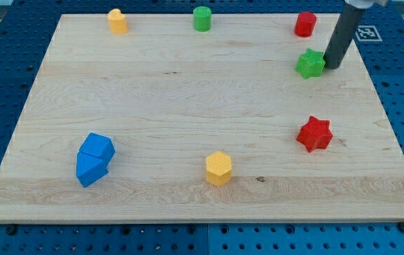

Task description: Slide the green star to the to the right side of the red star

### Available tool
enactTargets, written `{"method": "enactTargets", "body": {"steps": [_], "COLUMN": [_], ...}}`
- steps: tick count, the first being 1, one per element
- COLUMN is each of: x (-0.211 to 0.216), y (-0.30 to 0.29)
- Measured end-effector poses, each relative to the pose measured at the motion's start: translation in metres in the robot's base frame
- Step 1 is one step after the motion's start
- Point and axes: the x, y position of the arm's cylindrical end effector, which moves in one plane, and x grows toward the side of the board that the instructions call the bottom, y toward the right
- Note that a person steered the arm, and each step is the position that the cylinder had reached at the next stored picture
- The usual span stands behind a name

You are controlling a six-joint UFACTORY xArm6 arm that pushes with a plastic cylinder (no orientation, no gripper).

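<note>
The green star (310,64) lies on the wooden board (187,99) at the view's upper right. The red star (314,134) lies below it, toward the view's lower right, well apart from it. My tip (331,66) is at the green star's right edge, touching or nearly touching it. The dark rod rises from there to the view's top right.
A red cylinder (305,24), a green cylinder (202,18) and a yellow block (117,21) stand along the top edge. A yellow hexagon (218,168) sits at bottom centre. Two blue blocks (93,159) touch at lower left. The board's right edge runs close to both stars.
</note>
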Motion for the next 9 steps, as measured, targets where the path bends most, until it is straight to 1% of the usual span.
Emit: {"method": "enactTargets", "body": {"steps": [1,2,3,6,8,9], "x": [-0.018,-0.005,0.024,0.104,0.143,0.150], "y": [-0.018,-0.049,-0.064,-0.064,-0.055,-0.044]}}
